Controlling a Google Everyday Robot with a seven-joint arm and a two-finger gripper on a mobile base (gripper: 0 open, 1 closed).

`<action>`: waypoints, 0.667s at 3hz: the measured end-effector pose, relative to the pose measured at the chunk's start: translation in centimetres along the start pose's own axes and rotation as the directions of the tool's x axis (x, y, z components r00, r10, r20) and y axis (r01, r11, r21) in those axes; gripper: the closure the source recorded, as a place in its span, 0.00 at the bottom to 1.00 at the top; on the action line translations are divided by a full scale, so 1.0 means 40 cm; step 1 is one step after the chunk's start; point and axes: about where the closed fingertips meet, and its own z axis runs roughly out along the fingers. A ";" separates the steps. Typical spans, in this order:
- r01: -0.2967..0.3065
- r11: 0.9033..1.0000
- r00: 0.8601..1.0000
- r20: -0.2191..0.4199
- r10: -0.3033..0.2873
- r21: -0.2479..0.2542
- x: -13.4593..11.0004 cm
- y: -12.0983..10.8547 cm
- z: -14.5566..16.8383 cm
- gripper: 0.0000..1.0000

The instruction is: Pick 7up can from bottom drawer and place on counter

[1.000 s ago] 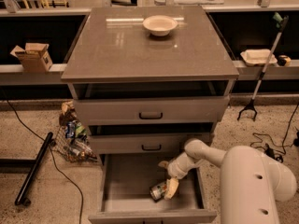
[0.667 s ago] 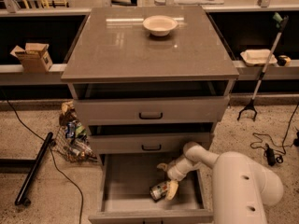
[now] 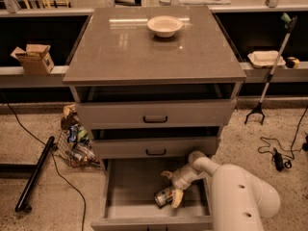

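The white arm's [image 3: 240,196] two-fingered tool [image 3: 172,189] sits low inside the pulled-out wide grey bottom drawer [image 3: 127,189], its pale fingers spread wide and gripping nothing. The small silver drink can [image 3: 163,197] with green label marks lies on its side on the drawer's flat bare floor. Its long axis runs roughly left to right, and it touches the nearer finger. Above, the glossy grey-brown square counter [image 3: 144,52] carries a round cream bowl [image 3: 164,26].

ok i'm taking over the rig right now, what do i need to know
The gripper is open, low in the bottom drawer, right beside the can and not holding it.
The can lies on its side on the drawer floor, front right.
The counter has a bowl at the back.
Done: drawer open, arm reached in.
Left: grasp the can, lift it, set it on the counter.
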 end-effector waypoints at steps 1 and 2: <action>0.003 1.000 1.000 -0.011 -0.002 0.007 0.035 0.003 0.032 0.00; -0.002 1.000 1.000 -0.029 0.003 0.011 0.063 0.008 0.059 0.00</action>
